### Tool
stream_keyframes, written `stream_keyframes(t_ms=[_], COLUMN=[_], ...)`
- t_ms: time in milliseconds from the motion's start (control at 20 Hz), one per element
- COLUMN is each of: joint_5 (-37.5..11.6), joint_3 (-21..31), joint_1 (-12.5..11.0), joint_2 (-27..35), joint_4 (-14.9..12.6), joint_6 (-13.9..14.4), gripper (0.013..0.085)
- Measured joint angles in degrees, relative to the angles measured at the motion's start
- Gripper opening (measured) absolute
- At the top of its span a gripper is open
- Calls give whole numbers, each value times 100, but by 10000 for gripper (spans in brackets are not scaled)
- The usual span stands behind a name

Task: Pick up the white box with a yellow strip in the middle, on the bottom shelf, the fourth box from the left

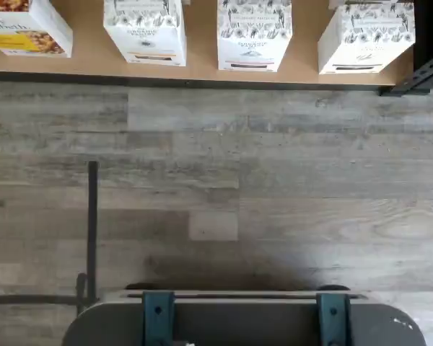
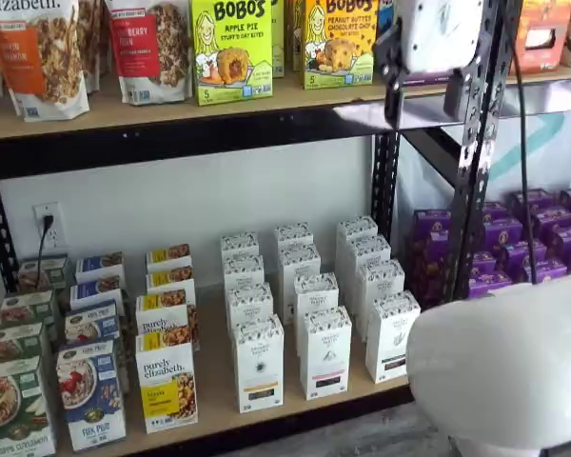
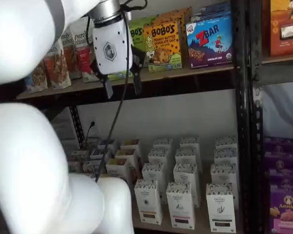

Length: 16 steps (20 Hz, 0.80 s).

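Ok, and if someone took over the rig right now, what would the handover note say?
Claw: open, empty, level with the upper shelf board.
Tall narrow white carton with the black-speckled top: upright in the front row of the light tan wooden bottom shelf, next to the wider granola box with the yellow label, untouched.
Done: nothing yet.
Left: lower the claw, approach, grip the carton, lift it out.

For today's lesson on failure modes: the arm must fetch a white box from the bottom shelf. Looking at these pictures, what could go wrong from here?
1. The white box stands among near-identical white cartons, so the wrong one may be picked.
2. A purely elizabeth box stands close beside it; open jaws on the gripper could knock it.
3. The gripper hangs high by the upper shelf, so its descent passes close to the front rail and could clip it.
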Motion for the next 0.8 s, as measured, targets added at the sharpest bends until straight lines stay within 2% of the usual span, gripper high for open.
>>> stream_keyframes(t_ms=[250,450,650,800], joint_5=[-699,-1249,-1527,-1857], joint_3=[611,1061,1344,1582], joint_1=[274,395,692,792], joint_2=[-24,-16,223,305], joint_4=[-161,-28,-92,53], joint_6=[275,412,713,801], gripper=[850,850,850,850])
